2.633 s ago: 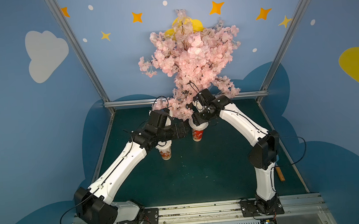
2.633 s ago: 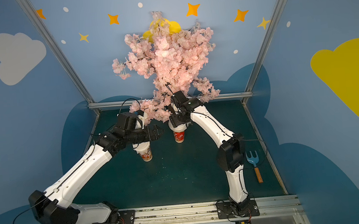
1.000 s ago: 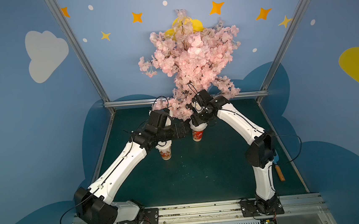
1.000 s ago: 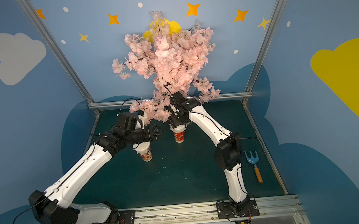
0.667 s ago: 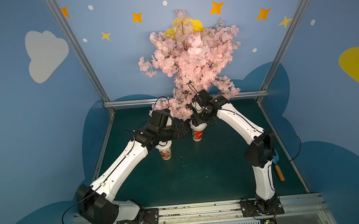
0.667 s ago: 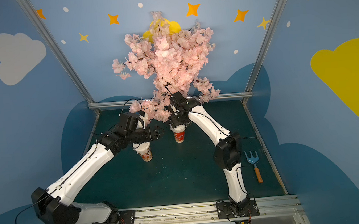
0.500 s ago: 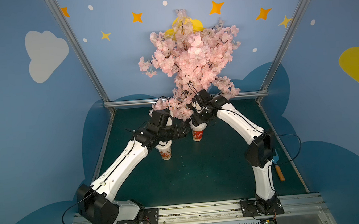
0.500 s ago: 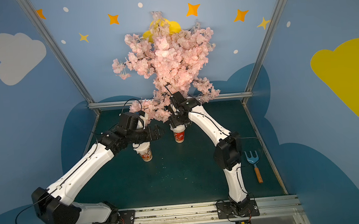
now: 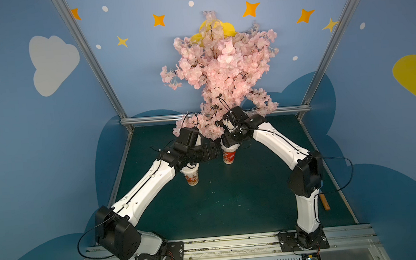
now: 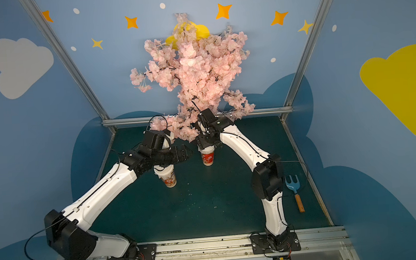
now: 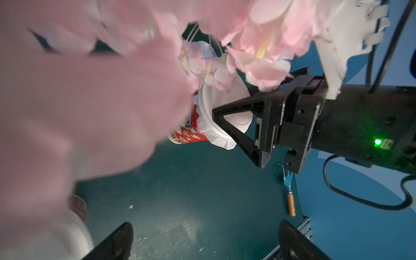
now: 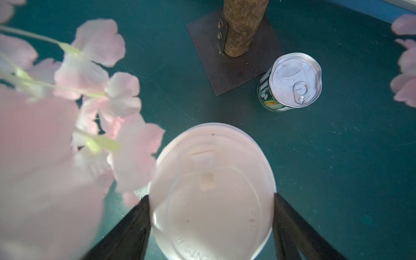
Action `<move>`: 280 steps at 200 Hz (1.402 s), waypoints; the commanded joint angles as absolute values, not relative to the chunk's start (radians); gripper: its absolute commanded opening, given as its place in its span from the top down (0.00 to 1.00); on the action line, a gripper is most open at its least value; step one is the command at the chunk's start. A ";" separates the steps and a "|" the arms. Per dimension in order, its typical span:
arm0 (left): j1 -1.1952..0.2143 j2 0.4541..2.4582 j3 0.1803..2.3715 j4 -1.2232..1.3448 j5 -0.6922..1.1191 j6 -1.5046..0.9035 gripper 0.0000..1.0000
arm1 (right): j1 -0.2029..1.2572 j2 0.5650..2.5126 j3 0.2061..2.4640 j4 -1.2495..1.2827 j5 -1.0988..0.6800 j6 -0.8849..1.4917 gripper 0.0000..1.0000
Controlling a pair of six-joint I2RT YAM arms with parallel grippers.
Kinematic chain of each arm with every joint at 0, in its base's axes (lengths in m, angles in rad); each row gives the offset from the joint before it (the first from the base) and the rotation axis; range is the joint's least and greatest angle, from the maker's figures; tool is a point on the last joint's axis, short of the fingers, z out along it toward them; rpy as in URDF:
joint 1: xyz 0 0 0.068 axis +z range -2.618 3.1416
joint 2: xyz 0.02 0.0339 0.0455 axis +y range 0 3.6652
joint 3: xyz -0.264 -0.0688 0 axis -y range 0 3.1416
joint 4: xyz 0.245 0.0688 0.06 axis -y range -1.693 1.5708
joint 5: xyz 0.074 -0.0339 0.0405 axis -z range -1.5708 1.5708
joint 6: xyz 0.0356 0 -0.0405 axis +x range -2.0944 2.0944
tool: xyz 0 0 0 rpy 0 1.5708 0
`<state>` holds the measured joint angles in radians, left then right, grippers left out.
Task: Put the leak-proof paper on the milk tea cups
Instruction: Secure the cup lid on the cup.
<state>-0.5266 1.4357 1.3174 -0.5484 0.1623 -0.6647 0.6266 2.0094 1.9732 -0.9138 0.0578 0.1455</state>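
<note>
Two red-orange milk tea cups stand on the green table in both top views. The right cup (image 9: 229,157) (image 11: 189,131) carries a crinkled sheet of leak-proof paper (image 11: 221,140) with a white lid (image 12: 211,191) on top of it. My right gripper (image 12: 210,200) reaches down over this cup, its fingers pressed on both sides of the lid. The left cup (image 9: 192,179) (image 10: 169,179) has a white cover on top and is half hidden under my left arm. My left gripper (image 11: 206,238) (image 9: 213,151) hangs open and empty just left of the right cup.
A pink blossom tree (image 9: 223,78) overhangs both wrists and its petals block much of both wrist views. Its trunk base (image 12: 236,45) and a drinks can (image 12: 290,83) stand behind the right cup. A blue fork (image 10: 294,192) lies by the right edge.
Hardly anything: my left arm's lower links have shifted slightly, while both grippers stay where they were at the cups.
</note>
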 commanded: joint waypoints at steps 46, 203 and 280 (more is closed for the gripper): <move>-0.498 1.549 1.407 -0.477 0.213 -0.745 0.10 | 0.634 2.036 1.876 -0.954 0.030 0.161 0.20; -0.438 1.870 1.560 -0.353 0.400 -0.849 0.16 | 0.634 2.013 1.847 -0.926 0.021 0.162 0.20; -0.404 1.777 1.464 -0.305 0.364 -0.874 0.19 | 0.635 2.014 1.844 -0.924 0.015 0.162 0.20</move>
